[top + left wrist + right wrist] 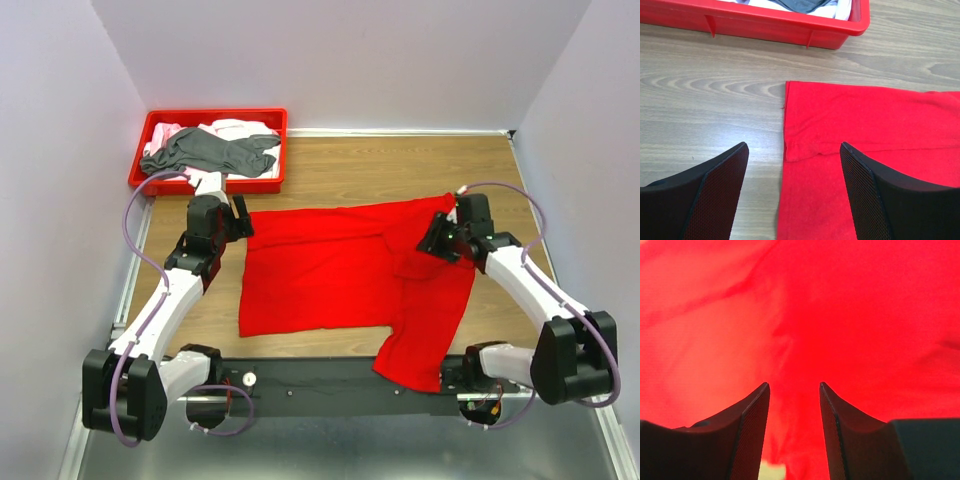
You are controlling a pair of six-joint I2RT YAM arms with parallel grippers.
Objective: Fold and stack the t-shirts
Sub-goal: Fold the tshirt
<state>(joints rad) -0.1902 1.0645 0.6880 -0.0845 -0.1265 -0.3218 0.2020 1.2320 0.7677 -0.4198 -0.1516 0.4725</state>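
Left jaws apart over red t-shirt [865,130] corner, right jaws apart, wrist view all red

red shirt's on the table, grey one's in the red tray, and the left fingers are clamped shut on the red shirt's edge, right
No: the left fingers are open, astride the edge of the red shirt, as the left wrist view shows. The shirt does lie on the table, the grey one in the red tray.

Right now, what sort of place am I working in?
Likely a robot lab test cell: plain pale walls box in a wood-grain table, with a red t-shirt spread on it and a red tray of more shirts.
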